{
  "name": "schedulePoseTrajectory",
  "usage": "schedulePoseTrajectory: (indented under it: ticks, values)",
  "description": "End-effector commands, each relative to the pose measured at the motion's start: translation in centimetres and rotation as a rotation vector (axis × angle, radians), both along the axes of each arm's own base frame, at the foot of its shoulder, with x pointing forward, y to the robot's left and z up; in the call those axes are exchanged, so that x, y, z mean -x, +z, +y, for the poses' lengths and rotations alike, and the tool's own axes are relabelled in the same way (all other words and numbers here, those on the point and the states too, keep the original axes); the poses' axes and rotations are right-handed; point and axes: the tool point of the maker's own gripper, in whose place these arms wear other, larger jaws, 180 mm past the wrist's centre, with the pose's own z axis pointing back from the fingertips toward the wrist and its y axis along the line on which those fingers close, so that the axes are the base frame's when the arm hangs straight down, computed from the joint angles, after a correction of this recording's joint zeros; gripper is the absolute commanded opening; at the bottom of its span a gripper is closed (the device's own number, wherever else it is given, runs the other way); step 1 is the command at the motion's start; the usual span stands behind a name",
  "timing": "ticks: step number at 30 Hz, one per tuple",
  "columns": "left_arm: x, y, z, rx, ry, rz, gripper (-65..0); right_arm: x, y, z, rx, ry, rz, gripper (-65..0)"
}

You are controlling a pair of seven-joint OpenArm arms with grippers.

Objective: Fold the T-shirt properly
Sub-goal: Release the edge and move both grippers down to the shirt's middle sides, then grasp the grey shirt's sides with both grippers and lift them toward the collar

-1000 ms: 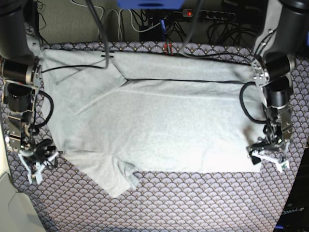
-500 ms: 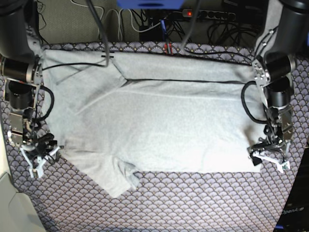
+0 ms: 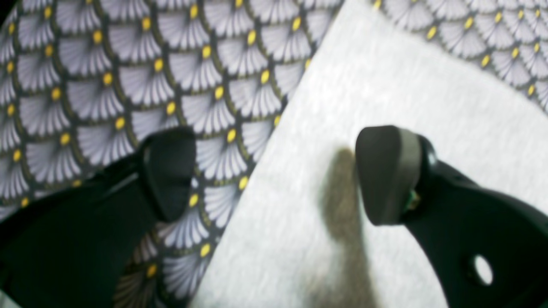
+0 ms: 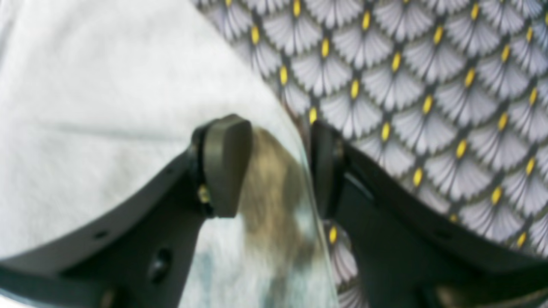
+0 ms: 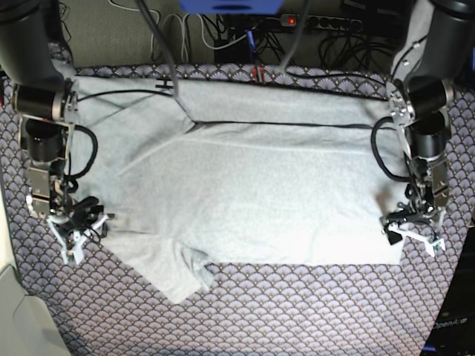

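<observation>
Left wrist view first: our left gripper [image 3: 274,175] has its jaws spread wide, straddling the hem edge of the large light grey cotton T-shirt [image 3: 385,85], one pad over cloth, the other over the purple fan-patterned tablecloth [image 3: 128,77]. Nothing pinched yet.

Right wrist view: our right gripper [image 4: 280,167] has jaws parted more narrowly, with the shirt's edge running up between them. We cannot tell whether the pads touch fabric.

Base view: the shirt lies spread flat across the tablecloth, plain side showing, one sleeve crumpled at the near edge. The far strip looks doubled over along a dark line, though that is our judgement. Main folds are not yet made.

Both arms reach steeply down, wrists low at opposite near corners of the shirt, cables trailing.
</observation>
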Motion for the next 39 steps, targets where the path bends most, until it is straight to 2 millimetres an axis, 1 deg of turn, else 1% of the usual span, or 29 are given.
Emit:
schedulePoseTrajectory:
  ticks: [1, 7, 9, 11, 12, 14, 15, 17, 20, 23, 25, 27, 29, 30, 32, 34, 36, 38, 39]
  values:
    - [-1.9, 3.0, 1.0, -0.026, 0.006, -0.08, -6.9, -1.7, 2.3, -0.8, 0.009, -0.012, -0.054, -37.3]
    - [-2.0, 3.0, 0.8, -0.023, 0.005, -0.08, -6.9, -1.5, 2.2, -1.2, 0.014, -0.014, -0.05, -37.7]
    - [-2.0, 3.0, 0.8, -0.024, 0.005, -0.082, -6.9, -1.4, 2.2, -1.2, 0.014, -0.014, -0.047, -39.7]
    - [-2.1, 3.0, 0.7, -0.022, 0.004, -0.083, -6.9, -1.4, 2.1, -1.2, 0.015, -0.014, -0.044, -46.4]
    - [-2.1, 3.1, 0.7, -0.022, 0.004, -0.085, -6.9, -1.4, 2.1, -1.2, 0.015, -0.014, -0.043, -51.4]
    - [-2.2, 3.2, 0.8, -0.024, 0.005, -0.086, -6.9, -1.4, 2.1, -1.2, 0.015, -0.014, -0.041, -63.6]
    - [-2.2, 3.3, 0.8, -0.025, 0.005, -0.09, -6.9, -1.4, 2.1, -1.2, 0.015, -0.014, -0.041, -65.0]
    - [-2.3, 3.5, 0.9, -0.028, 0.007, -0.096, -6.9, -1.4, 2.1, -1.2, 0.015, -0.014, -0.041, -65.0]
    - [-2.9, 4.3, 1.1, -0.03, 0.009, -0.113, -7.0, -0.9, 1.6, -1.2, 0.017, -0.013, -0.032, -65.0]
    - [-3.1, 4.6, 1.1, -0.032, 0.007, -0.118, -7.1, -0.7, 1.4, -1.2, 0.017, -0.013, -0.027, -65.0]
    - [-3.4, 4.7, 0.5, -0.065, -0.031, -0.109, -7.1, -0.6, 1.3, -1.2, 0.016, -0.013, -0.026, -65.0]
    - [-4.2, 5.4, -0.1, -0.112, -0.07, -0.13, -7.1, -0.6, 1.2, -1.1, 0.015, -0.013, -0.024, -65.0]
    - [-4.6, 5.6, -0.8, -0.15, -0.108, -0.143, -7.1, -0.6, 1.2, -1.0, 0.013, -0.012, -0.024, -65.0]
    - [-4.7, 5.5, -1.0, -0.161, -0.118, -0.14, -7.1, -0.6, 1.2, -1.0, 0.013, -0.012, -0.024, -65.0]
    - [-4.0, 4.2, -1.0, -0.144, -0.112, -0.111, -7.1, -0.6, 1.2, -1.0, 0.013, -0.012, -0.024, -65.0]
    - [-4.0, 3.8, -0.9, -0.129, -0.101, -0.105, -7.1, -0.6, 1.1, -1.0, 0.013, -0.012, -0.023, -65.0]
    - [-3.6, 3.1, -0.5, -0.13, -0.088, -0.108, -7.1, -0.6, 1.1, -1.0, 0.013, -0.012, -0.023, -65.0]
    - [-3.2, 2.8, 0.4, -0.145, -0.077, -0.119, -7.1, -0.6, 1.2, -1.0, 0.014, -0.011, -0.024, -65.0]
    - [-3.1, 2.8, 0.6, -0.145, -0.071, -0.124, -7.1, -0.6, 1.2, -1.1, 0.015, -0.013, -0.023, -65.0]
